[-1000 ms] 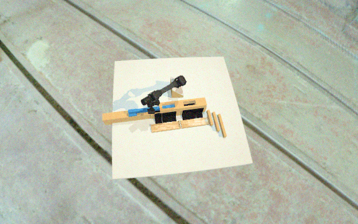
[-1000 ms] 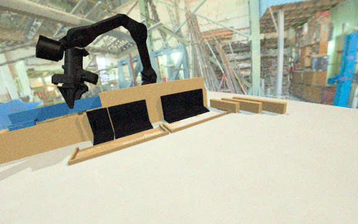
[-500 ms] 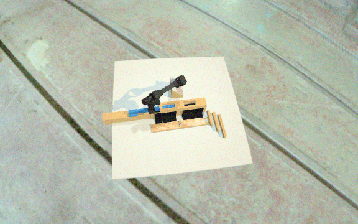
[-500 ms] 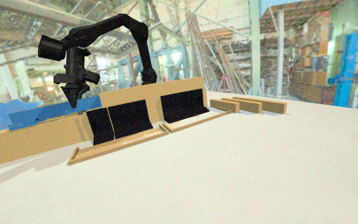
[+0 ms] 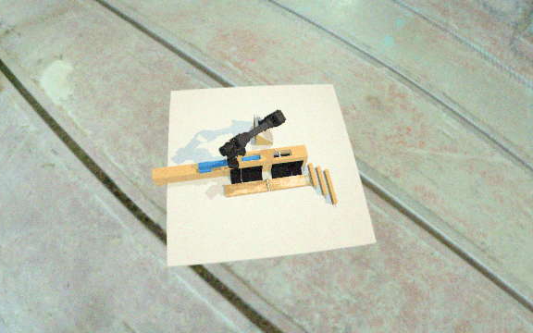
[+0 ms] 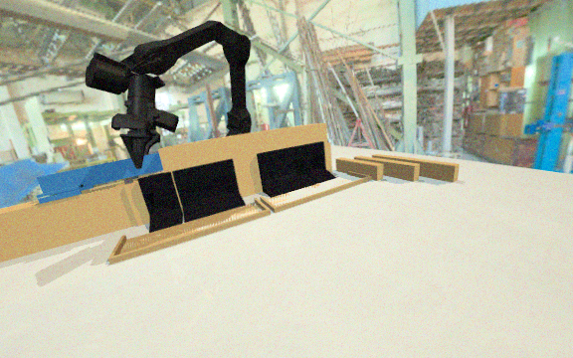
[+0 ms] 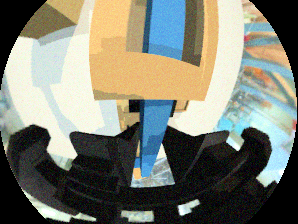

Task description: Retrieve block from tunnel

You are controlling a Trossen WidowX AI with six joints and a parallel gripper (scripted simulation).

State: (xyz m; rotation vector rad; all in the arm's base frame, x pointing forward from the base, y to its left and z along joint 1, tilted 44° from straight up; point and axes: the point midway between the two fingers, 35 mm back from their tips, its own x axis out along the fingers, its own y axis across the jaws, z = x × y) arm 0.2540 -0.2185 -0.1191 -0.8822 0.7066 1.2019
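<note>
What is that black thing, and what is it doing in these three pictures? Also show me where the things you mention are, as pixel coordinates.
The black thing is a robot arm. Its hand [image 5: 232, 166] [image 6: 138, 166] [image 7: 149, 124] has two fingers that pinch, and right now they are pinching a long blue bar [image 5: 212, 166] [image 6: 98, 174] [image 7: 153, 117]. One picture looks down from above. One looks from the side, across the table [image 5: 229, 231] [image 6: 366, 278]. The round one comes from the robot's wrist, looking past its fingers.

The blue bar runs into a long wooden box [image 5: 266, 162] [image 6: 247, 171] [image 7: 150, 77] with dark openings in its side. Near one end of the box, three wooden sticks lie side by side. I can't see the little block the robot wants to get out.
</note>
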